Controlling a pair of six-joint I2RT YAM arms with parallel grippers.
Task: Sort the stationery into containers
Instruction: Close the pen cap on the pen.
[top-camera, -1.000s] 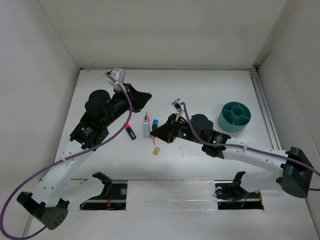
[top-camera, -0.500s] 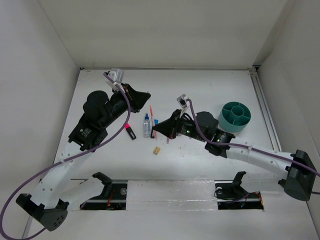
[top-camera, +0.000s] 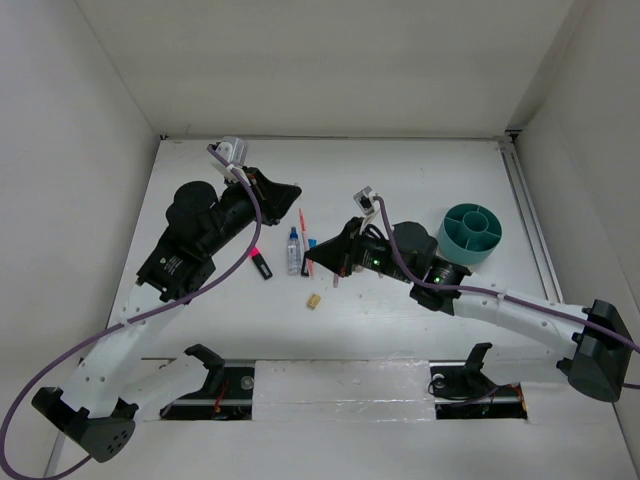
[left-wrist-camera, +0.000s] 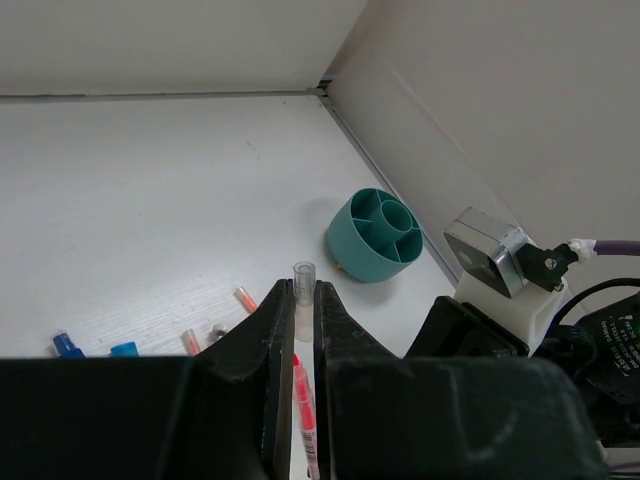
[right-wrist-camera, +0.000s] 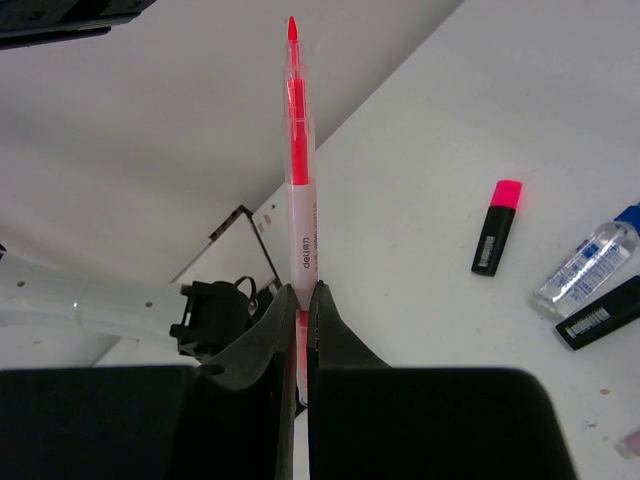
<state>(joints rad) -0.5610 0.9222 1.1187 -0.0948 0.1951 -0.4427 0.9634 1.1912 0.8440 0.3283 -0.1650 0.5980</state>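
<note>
Cup (top-camera: 465, 252) stands upright, dividers ringing a central tube.

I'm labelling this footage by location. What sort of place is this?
Probably a lab test cell for robot manipulation: two robot arms bolted to a white table, plain white walls boxing it in, and a teal divided cup and a few stationery items laid out.
</note>
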